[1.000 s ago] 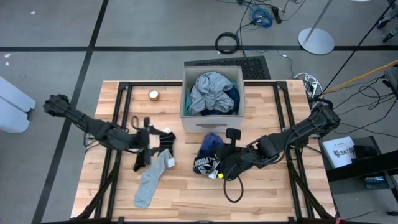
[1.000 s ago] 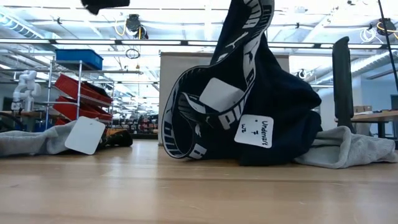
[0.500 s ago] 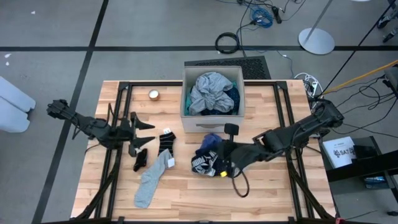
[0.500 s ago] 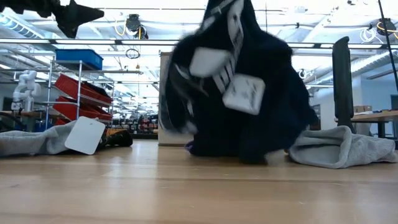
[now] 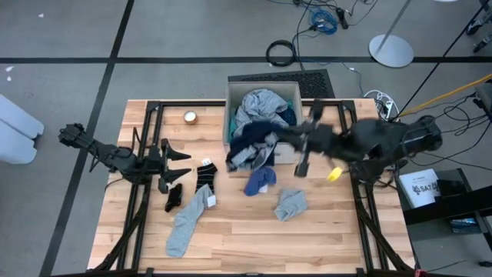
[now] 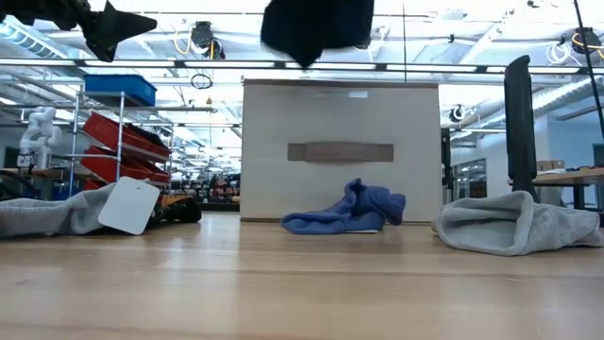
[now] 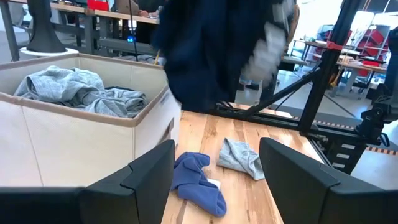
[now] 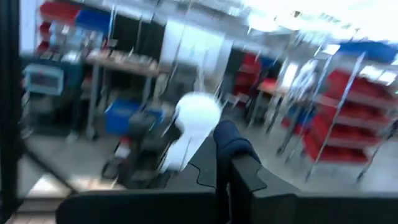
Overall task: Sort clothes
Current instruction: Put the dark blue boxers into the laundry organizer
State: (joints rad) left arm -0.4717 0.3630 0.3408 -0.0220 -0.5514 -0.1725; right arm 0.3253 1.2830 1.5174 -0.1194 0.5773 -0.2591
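While the right claw is raised at the front lip of the beige box, a navy garment hangs from it, in the air, clear of the box's front wall. Right wrist view shows a pinch of dark cloth clamped between the fingers, so that claw is closed on the garment. Low view: the garment's hem is well above the bench, touching nothing below it. Left wrist view has the same dark cloth hanging beside the box's corner.

On the bench under and in front of it:
- blue garment lying crumpled just in front of the box, directly below the hanging one, apart from it
- small grey piece to the right and nearer the bench front, apart from the blue one

Inside the box: grey clothes piled up, a bit of turquoise at the left side.

Left claw sits on the left half of the bench, fingers spread apart, holding nothing, pointed toward the box. Just beside it:
- black-and-white sock
- black sock
- long grey sock running toward the front edge

Small round object at the back left of the bench, well apart from everything.
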